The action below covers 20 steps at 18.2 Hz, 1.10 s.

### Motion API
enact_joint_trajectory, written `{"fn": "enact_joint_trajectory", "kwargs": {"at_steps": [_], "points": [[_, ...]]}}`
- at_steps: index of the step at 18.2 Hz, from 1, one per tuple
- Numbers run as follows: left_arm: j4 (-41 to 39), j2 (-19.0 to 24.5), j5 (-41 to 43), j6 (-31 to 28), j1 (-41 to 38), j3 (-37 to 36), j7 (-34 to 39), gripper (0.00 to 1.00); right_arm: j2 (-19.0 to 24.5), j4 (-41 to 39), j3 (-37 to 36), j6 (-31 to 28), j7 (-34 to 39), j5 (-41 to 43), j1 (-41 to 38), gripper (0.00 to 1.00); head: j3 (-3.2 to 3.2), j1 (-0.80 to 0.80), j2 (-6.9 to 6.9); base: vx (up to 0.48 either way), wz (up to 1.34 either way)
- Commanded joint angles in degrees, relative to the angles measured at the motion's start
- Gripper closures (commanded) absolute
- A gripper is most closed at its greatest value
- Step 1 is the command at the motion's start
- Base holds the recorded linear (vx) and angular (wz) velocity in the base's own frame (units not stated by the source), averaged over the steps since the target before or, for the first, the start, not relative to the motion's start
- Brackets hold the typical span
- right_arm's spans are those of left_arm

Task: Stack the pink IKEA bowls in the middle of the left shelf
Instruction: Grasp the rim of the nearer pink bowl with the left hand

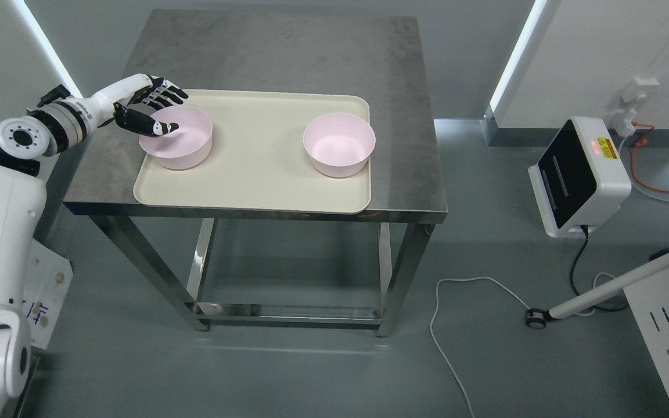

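**Brushed steel, matt plastic**

The tabletop is dull brushed metal, scuffed and cloudy, on shinier steel legs. The cream tray looks like smooth matt plastic. Both pink bowls are smooth plastic with a soft sheen. The left robot hand pairs glossy white shells with black finger segments.

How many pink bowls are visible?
2, both on the tray: left bowl under the left hand, right bowl near the tray's right edge. None appear hidden.
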<state>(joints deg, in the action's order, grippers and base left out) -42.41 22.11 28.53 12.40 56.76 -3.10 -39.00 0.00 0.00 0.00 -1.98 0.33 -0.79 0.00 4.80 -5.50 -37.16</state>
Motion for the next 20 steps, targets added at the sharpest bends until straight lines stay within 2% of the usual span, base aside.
{"fn": "enact_joint_trajectory", "kwargs": {"at_steps": [1, 6, 12, 16, 20], "points": [[-0.12, 0.22, 0.03, -0.01, 0.1, -3.75, -0.03, 0.51, -1.0, -1.93, -0.62, -0.04, 0.02, 0.79, -1.67, 0.0, 0.0, 0.0, 0.0, 0.0, 0.0], [-0.12, -1.63, 0.21, -0.01, 0.19, -6.13, 0.15, 0.53, -1.0, -1.93, -0.62, 0.05, 0.02, 0.79, -1.67, 0.0, 0.0, 0.0, 0.0, 0.001, 0.01], [-0.12, -3.57, 0.56, -0.1, 1.59, -6.31, 0.41, 0.61, -1.0, -1.93, -0.62, 0.05, 0.02, 0.79, -1.67, 0.0, 0.0, 0.0, 0.0, 0.005, 0.02], [0.05, -3.74, 0.65, -0.1, 1.86, -6.31, 0.41, 0.74, -1.0, -1.93, -0.62, 0.05, 0.02, 0.79, -1.67, 0.0, 0.0, 0.0, 0.0, 0.001, 0.01], [0.05, -3.74, 0.91, -0.01, 1.86, -6.57, 0.85, 0.78, -1.0, -1.93, -0.62, 0.05, 0.02, 0.79, -1.67, 0.0, 0.0, 0.0, 0.0, 0.0, 0.0]]}}
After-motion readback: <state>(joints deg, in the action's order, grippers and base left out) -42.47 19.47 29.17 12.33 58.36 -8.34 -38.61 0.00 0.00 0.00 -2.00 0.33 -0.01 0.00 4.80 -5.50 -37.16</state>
